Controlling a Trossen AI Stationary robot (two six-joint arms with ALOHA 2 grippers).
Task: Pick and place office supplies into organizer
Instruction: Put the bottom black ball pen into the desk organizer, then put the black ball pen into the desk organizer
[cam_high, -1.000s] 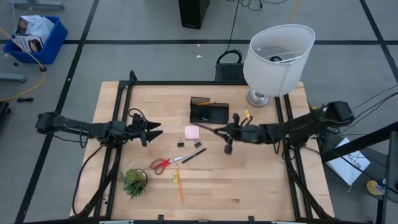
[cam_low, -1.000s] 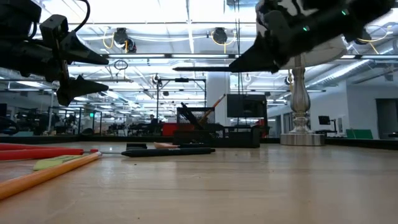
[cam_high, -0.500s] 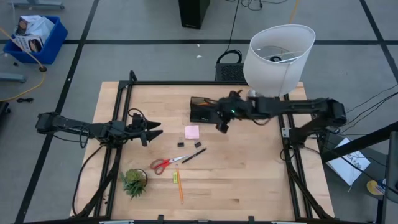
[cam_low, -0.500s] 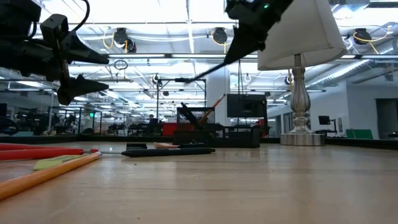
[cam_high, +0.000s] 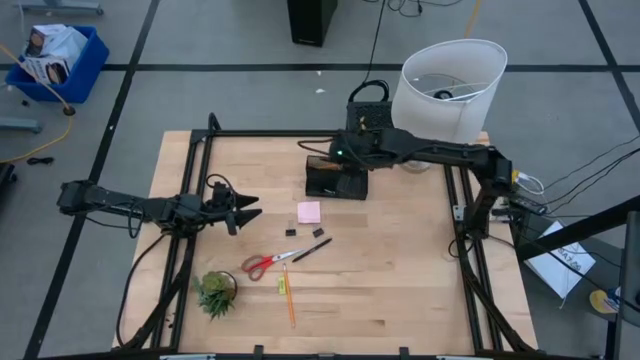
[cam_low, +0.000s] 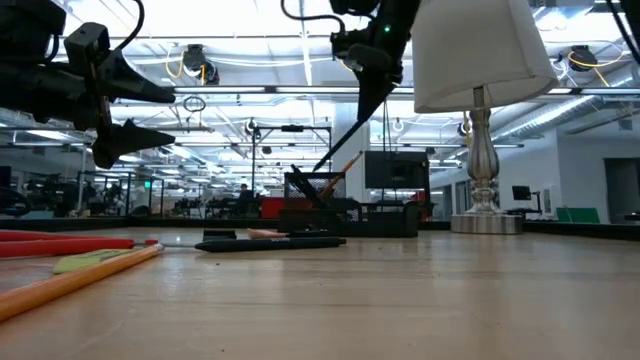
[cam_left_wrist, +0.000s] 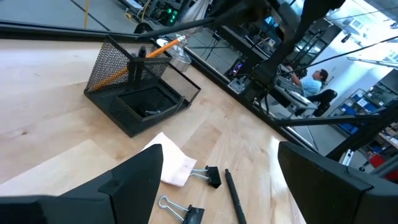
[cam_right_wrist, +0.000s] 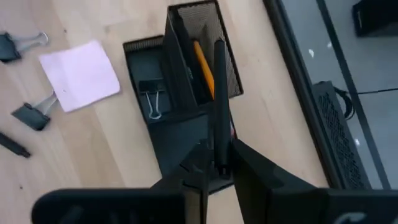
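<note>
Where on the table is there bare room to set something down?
Free: the wood right of the scissors and pen, toward the right rail. Crowded: between the organizer, sticky pad, clips and plant.

Grey floor (cam_high: 200, 40) crossed by dark lines; a blue bin (cam_high: 58, 58) sits beyond the tabletop's far-left corner; ceiling lights (cam_low: 300, 20) glow overhead.

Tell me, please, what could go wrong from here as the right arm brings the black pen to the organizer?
1. The right claw holds the black pen by one end, over the organizer; released tilted, it may slip outside the tall mesh compartment.
2. An orange pencil already leans in that compartment; the pen might knock it.
3. The lamp stands beside the right arm, so a wide swing could hit its shade.
</note>
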